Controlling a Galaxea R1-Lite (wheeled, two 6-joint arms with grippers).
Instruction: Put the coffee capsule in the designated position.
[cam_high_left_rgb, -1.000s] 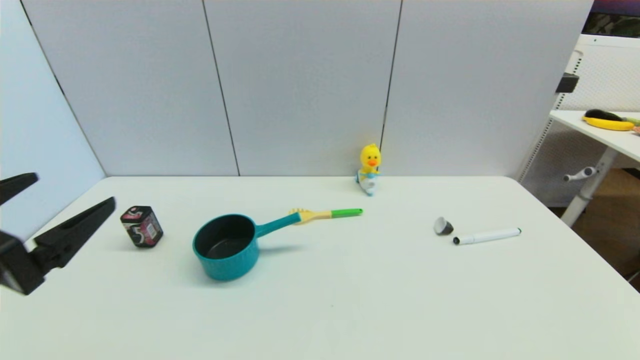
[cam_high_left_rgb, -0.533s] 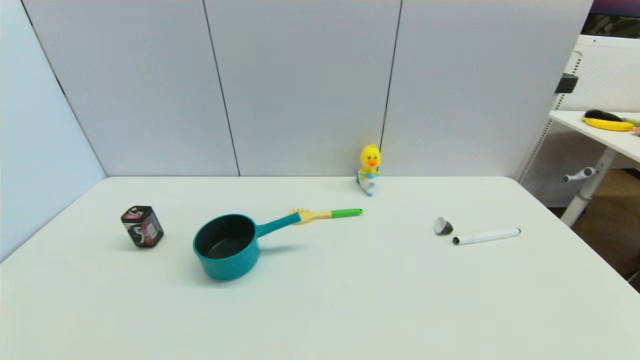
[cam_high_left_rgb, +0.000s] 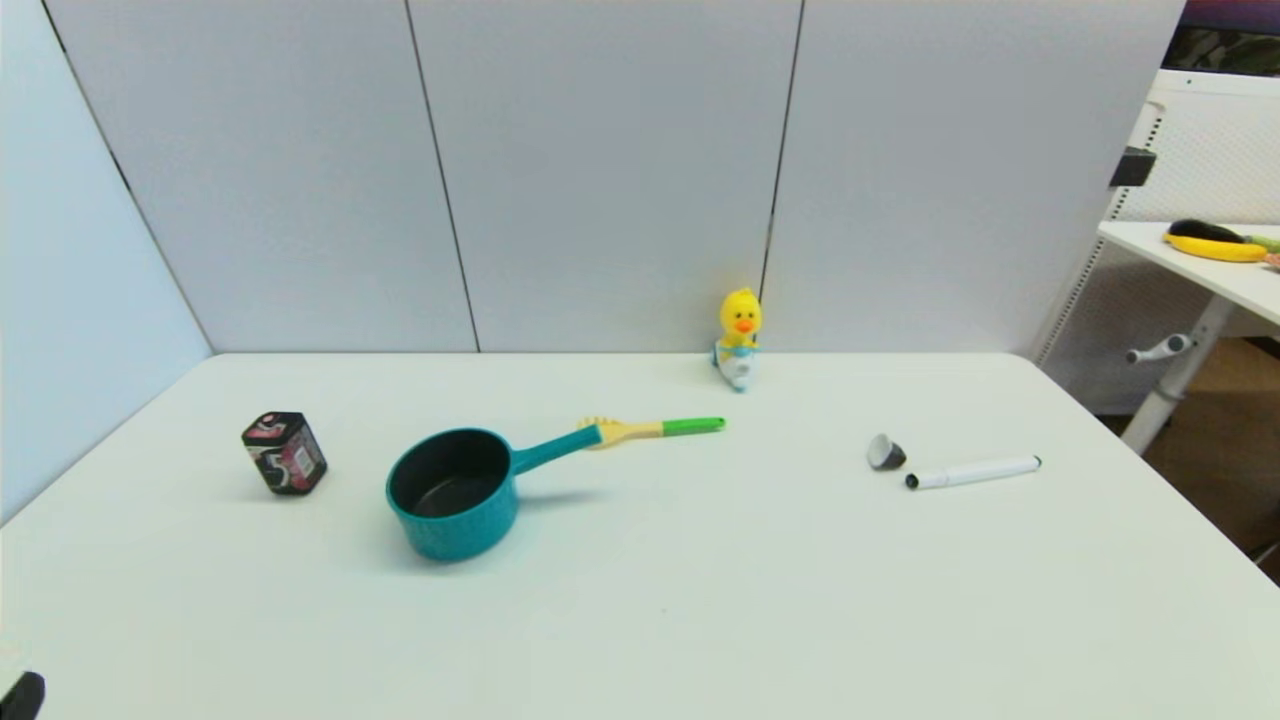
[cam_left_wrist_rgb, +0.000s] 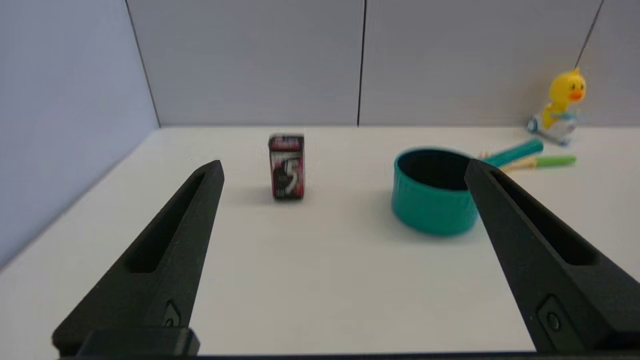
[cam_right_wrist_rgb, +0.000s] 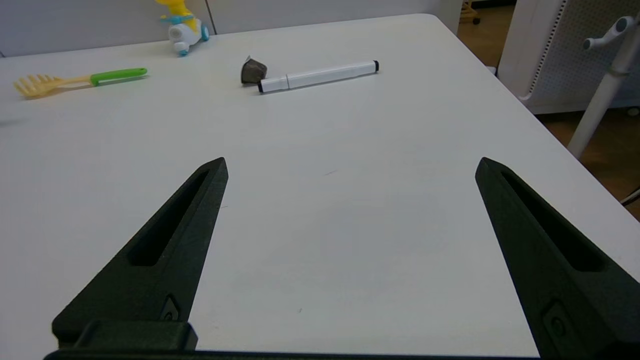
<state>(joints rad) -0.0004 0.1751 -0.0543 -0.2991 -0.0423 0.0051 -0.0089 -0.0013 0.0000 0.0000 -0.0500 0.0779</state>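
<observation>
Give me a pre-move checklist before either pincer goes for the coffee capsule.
1. Coffee capsule located: ok, on its side on the table, robot's right.
2. Free to grasp: not ok, the white marker lies close beside it; contact cannot be told.
3. Right pincer open, empty: ok, pulled back over the near table, aimed toward the capsule.
4. Left pincer open, empty: ok, facing the black tin and teal pan.
5. Path from right pincer to capsule: ok.
6. Designated position: cannot tell.

Left gripper (cam_left_wrist_rgb: 342, 172) raised, fingers spread wide, empty. Right gripper (cam_right_wrist_rgb: 350, 170) likewise spread, empty.
</observation>
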